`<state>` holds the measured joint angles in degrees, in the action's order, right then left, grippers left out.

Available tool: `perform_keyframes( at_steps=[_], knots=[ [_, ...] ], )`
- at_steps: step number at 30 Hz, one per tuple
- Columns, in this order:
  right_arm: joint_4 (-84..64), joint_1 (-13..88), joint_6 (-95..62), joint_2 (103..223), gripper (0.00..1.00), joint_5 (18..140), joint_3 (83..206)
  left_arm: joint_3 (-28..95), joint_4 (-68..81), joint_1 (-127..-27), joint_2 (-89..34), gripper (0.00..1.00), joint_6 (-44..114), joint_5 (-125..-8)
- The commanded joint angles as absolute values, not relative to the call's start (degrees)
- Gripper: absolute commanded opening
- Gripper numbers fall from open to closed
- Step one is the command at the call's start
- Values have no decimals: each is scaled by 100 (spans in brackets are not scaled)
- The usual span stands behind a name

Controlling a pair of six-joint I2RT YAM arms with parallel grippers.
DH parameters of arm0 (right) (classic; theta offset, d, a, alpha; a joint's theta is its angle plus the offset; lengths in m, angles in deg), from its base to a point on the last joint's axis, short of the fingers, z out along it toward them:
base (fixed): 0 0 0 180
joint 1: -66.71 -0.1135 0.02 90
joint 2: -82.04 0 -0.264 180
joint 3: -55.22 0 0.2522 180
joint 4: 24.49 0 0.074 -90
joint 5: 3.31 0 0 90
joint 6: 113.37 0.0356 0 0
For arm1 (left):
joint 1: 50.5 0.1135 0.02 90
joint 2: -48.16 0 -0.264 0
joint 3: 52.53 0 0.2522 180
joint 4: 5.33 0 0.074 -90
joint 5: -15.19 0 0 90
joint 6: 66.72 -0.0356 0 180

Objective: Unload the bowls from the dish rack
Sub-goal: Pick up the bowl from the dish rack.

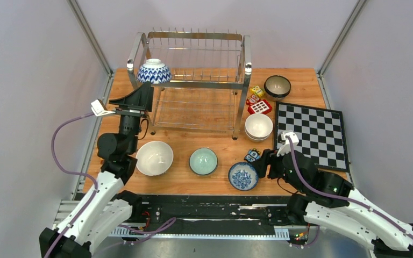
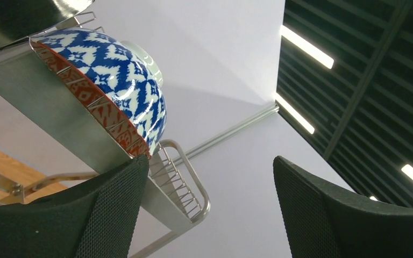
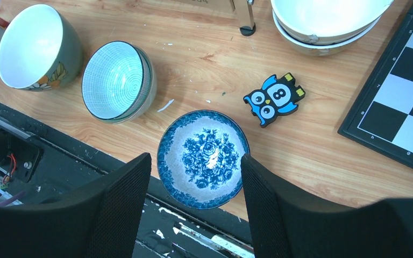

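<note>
The steel wire dish rack [image 1: 193,80] stands at the back of the table. One blue-and-white bowl [image 1: 154,71] sits upside down at the left end of its upper tier, seen from below in the left wrist view [image 2: 118,80]. My left gripper [image 1: 144,91] is open just under that bowl, tilted upward, and its left finger [image 2: 113,199] is close to the bowl's rim with nothing between the jaws [image 2: 209,177]. My right gripper [image 1: 263,164] is open beside a blue floral bowl [image 3: 203,158], which lies on the table by the front edge.
On the table are a white bowl [image 1: 154,157], a celadon bowl [image 1: 203,160], stacked cream bowls [image 1: 258,127] and a dark bowl [image 1: 277,86]. Toy blocks [image 1: 258,100] lie by the rack's right leg. An owl block [image 3: 274,98] and a chessboard [image 1: 312,134] are at the right.
</note>
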<state>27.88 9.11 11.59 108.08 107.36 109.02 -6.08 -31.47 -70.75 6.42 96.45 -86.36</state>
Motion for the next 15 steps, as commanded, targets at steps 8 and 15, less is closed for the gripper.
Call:
perform_keyframes(
  at_steps=[8,15],
  knots=[
    [2827,967,1070,10749,66,10844,11110,-660,-3987,-7016,126,75,9772,-8701],
    [2867,967,1056,10655,66,10880,11099,-665,-4374,-6993,-130,64,9764,-8673]
  ],
)
